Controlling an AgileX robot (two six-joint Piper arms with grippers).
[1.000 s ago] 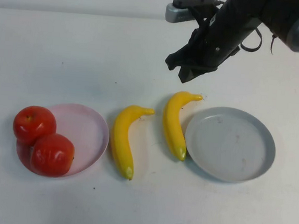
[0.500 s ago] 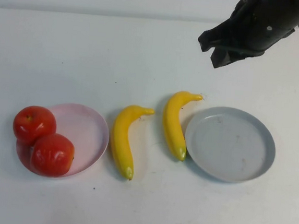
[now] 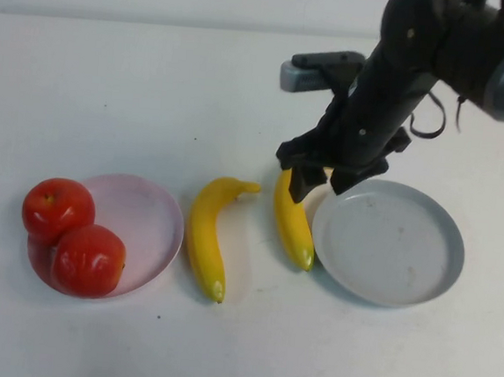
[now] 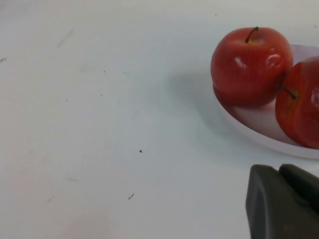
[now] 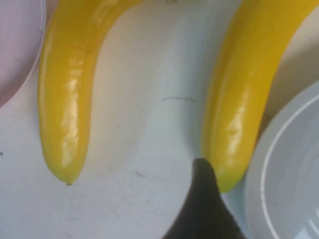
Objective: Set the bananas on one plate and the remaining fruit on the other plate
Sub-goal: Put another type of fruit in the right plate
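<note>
Two red apples (image 3: 71, 236) sit touching on the pale pink plate (image 3: 147, 223) at the left of the white bench (image 3: 111, 88), both crowded toward its left edge, one overhanging the rim; that half of the sort looks done. The left gripper (image 4: 284, 201) hovers just beside that plate, its jaws pressed together on nothing, apparently parked out of the way.

Between the plates lie the two yellow bananas, flat on the bench and apart from each other. The left banana (image 3: 206, 234) lies just beside the pink plate's rim without clearly touching it. The right banana (image 3: 293, 219) lies with its lower end against, or all but against, the rim of the grey-blue plate (image 3: 423, 256), which carries nothing.

Over the upper end of the right banana hangs the right gripper (image 3: 322, 175), its dark fingers (image 3: 295, 182) spread, one over the fruit and the other to its right by the plate's rim, and pinching nothing; whether they touch it cannot be told. In the right wrist view one fingertip (image 5: 202, 199) shows close to the banana's tip, next to the grey-blue rim. It is probably lined up here because this banana has the shortest trip to its plate.

Little stands in the way. The grey-blue plate's raised rim crowds the fruit on one side, and the banana's glossy curved skin may slip or roll under a squeeze near its end.
</note>
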